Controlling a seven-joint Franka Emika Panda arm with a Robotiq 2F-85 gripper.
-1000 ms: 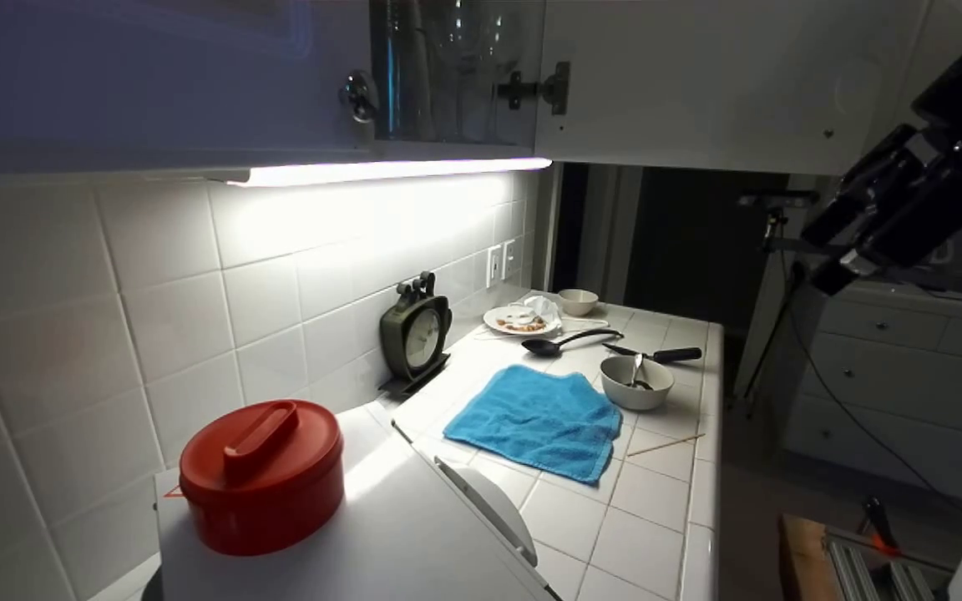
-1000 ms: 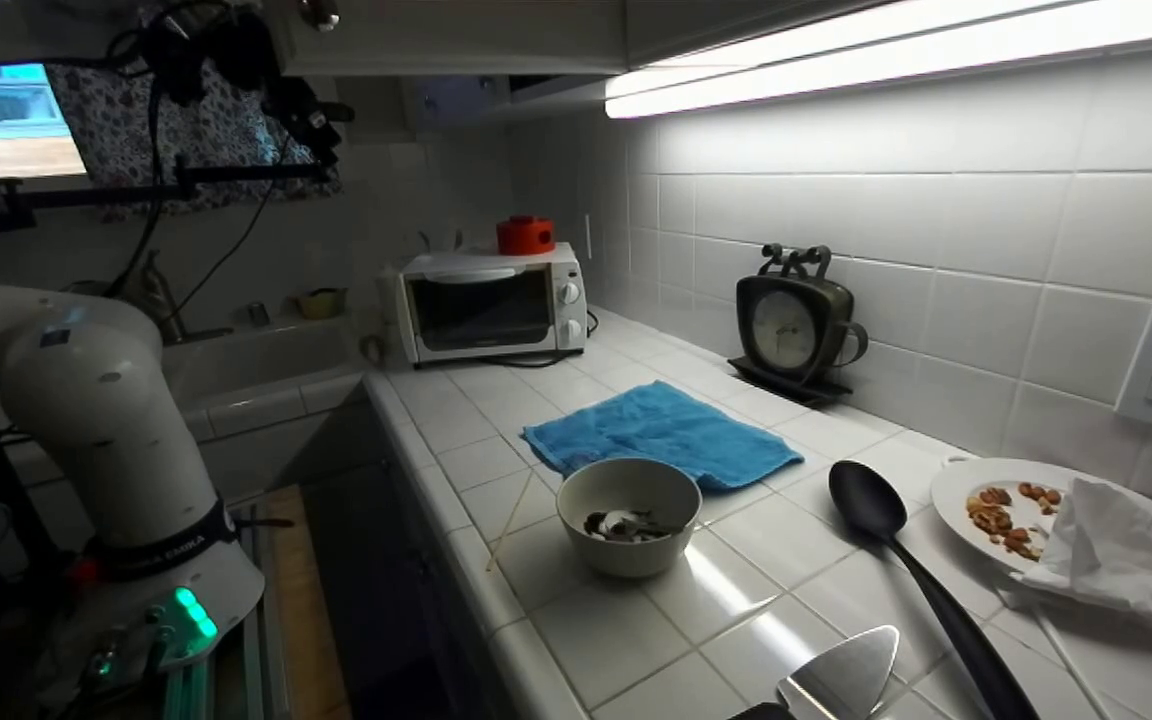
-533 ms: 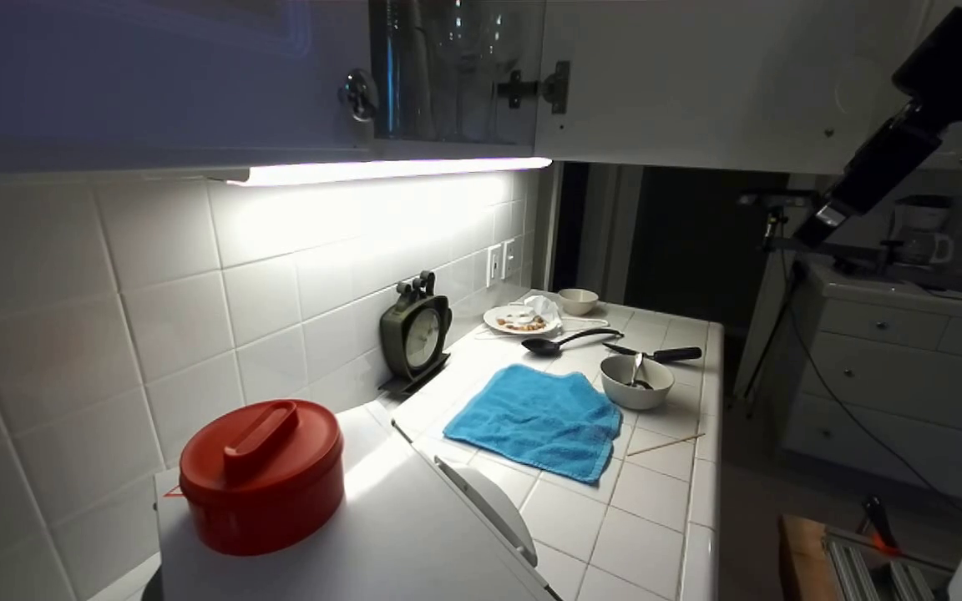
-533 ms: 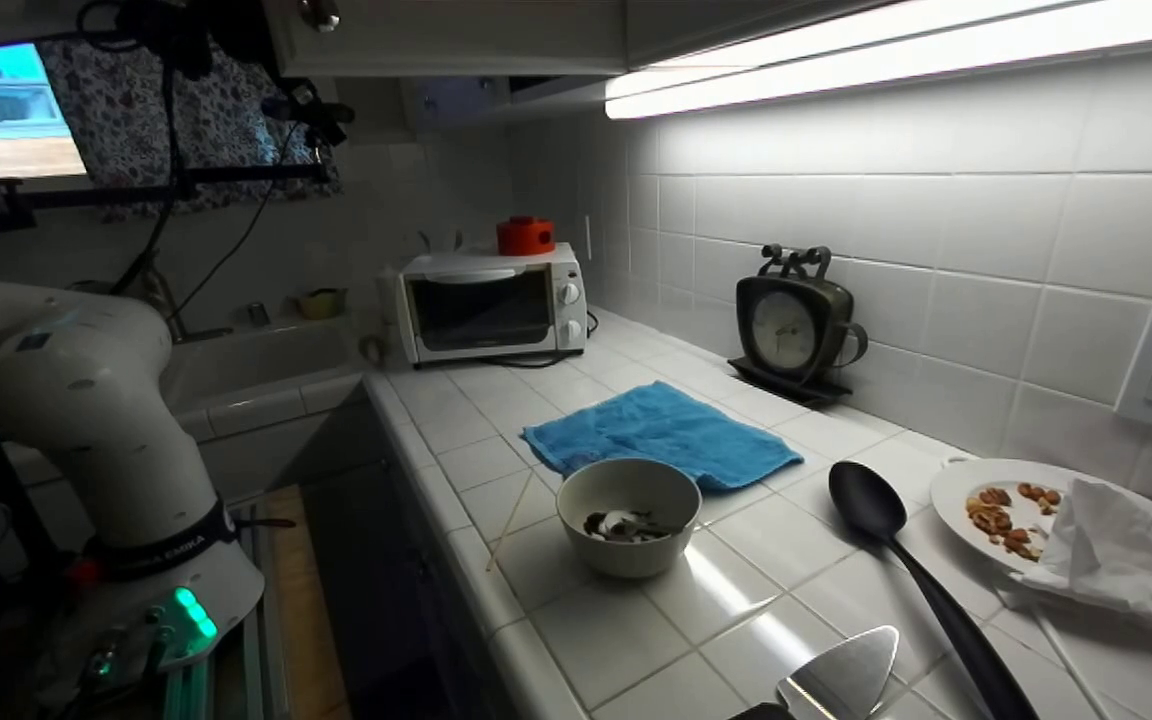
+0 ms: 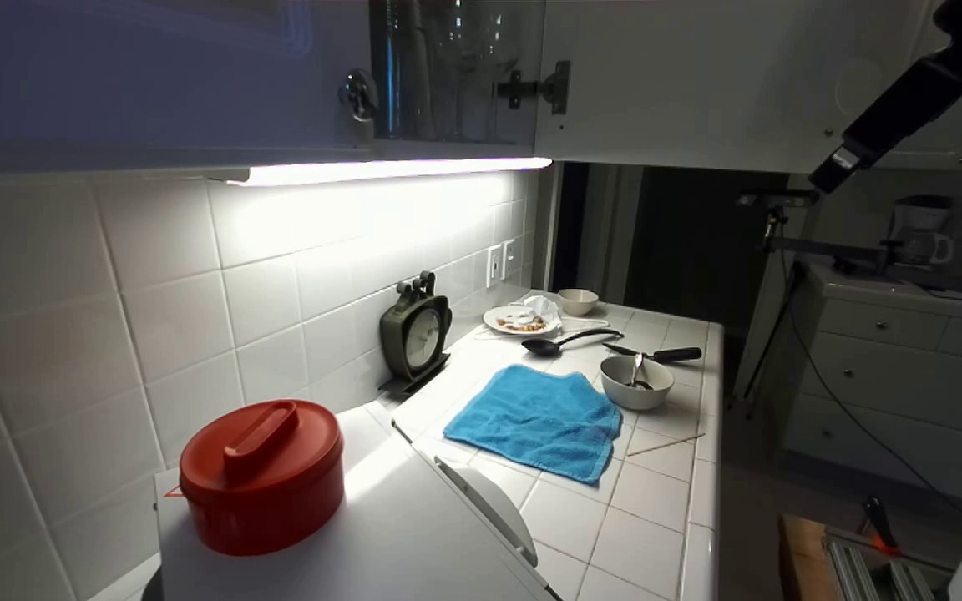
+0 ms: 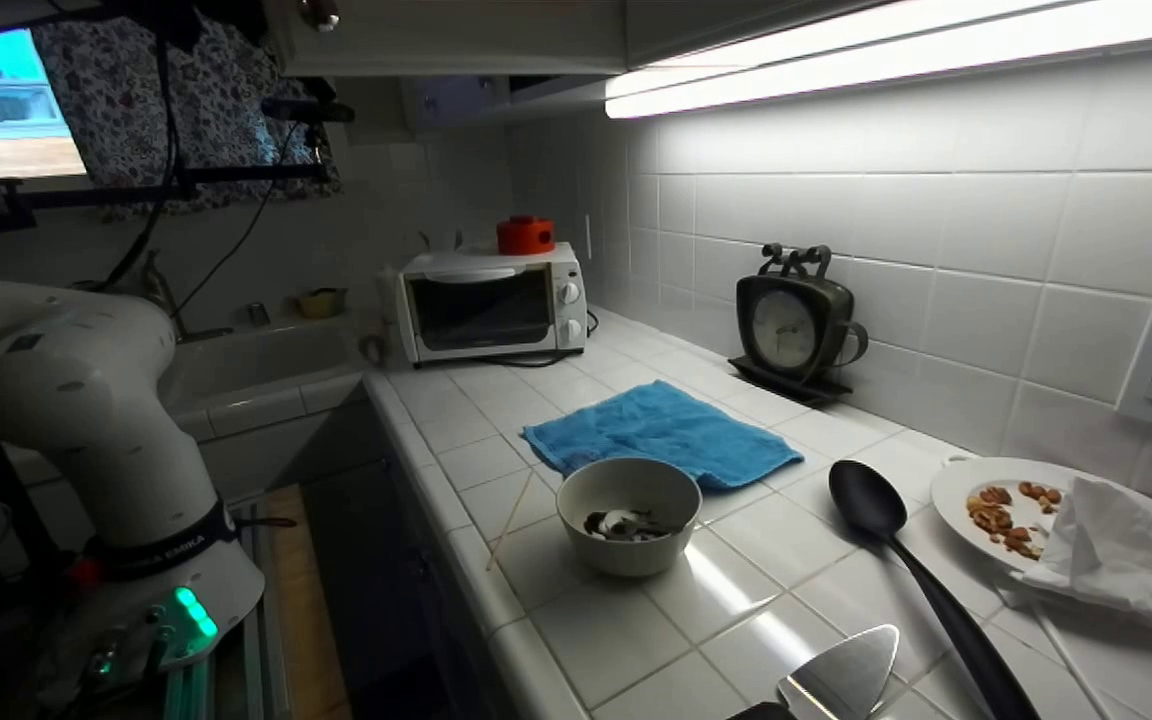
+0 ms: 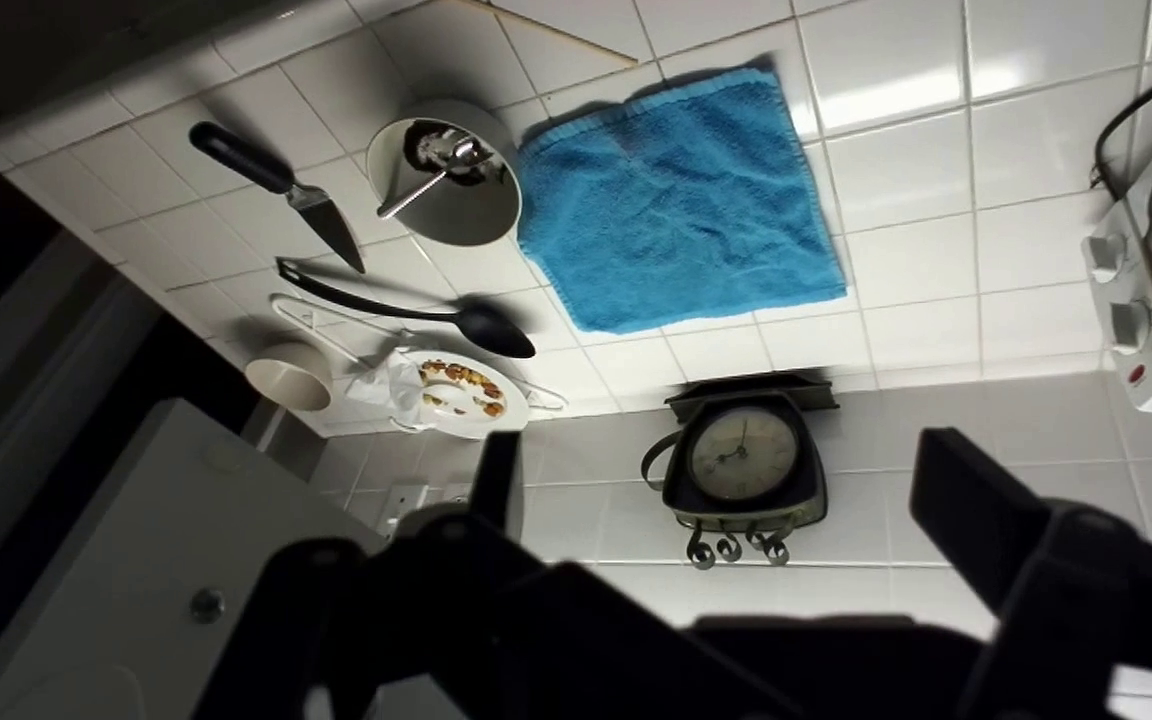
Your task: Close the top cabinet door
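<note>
Standing open, the top cabinet door [image 5: 698,83] is cropped above; end effector [image 7: 718,465] spread wide.

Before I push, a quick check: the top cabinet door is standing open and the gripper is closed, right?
Not quite: the gripper is open; the wrist view shows its jaws wide apart. The top cabinet door is standing open, as you say.

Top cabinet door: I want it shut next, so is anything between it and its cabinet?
Possibly the gripper: in an exterior view it overlaps the open door near its free edge, seemingly on the inner side. Nothing else visible stands between door and cabinet.
</note>
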